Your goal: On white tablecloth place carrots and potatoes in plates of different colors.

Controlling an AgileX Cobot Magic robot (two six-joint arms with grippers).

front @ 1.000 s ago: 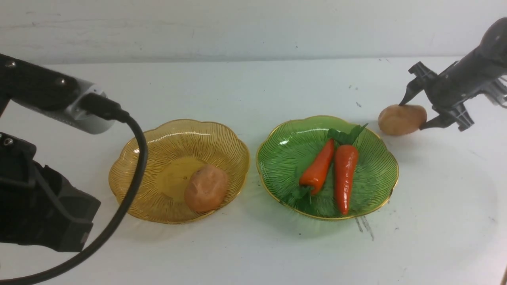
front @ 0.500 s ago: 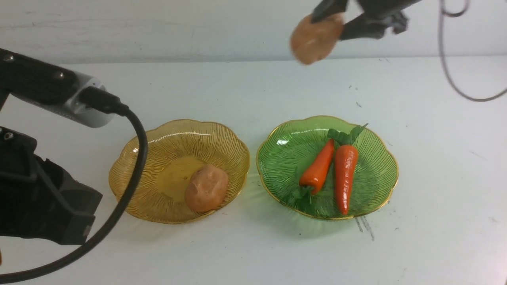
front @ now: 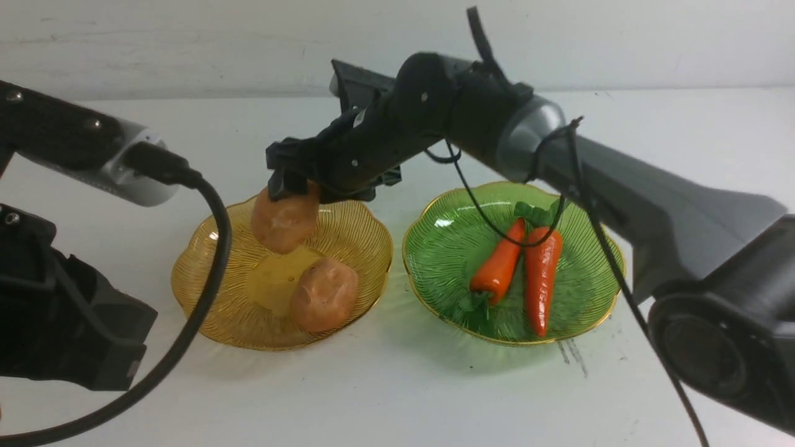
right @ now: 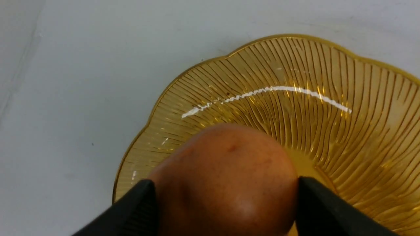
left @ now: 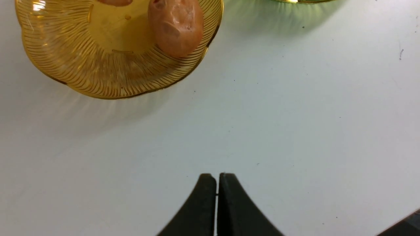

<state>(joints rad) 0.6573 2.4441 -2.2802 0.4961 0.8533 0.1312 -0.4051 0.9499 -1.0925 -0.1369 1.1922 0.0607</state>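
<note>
**Front view.** The right hand [front: 292,186] grips one potato [front: 284,222] and holds it in the air over the far-left part of the amber plate [front: 211,292]. The second potato [front: 324,302] lies inside that plate, toward its near-right rim. The green plate [front: 584,261] stands just beside the amber plate, on its right. It holds two carrots, the left carrot [front: 500,264] and the right carrot [front: 541,279], lying side by side. Both plates rest on the white-clothed bench [front: 397,397].

**Left wrist view.** The left hand [left: 217,178] is clenched, its two fingers pressed together with nothing between them. It is over bare bench, clear of the amber plate's near rim. The resting potato [left: 175,26] lies against the plate's ribbed wall.

**Right wrist view.** Two black fingers [right: 137,206] clamp the held potato on opposite sides. The amber plate's ribbed bowl and scalloped gold rim [right: 328,82] lie below it. Whether the potato touches the plate cannot be told here.
</note>
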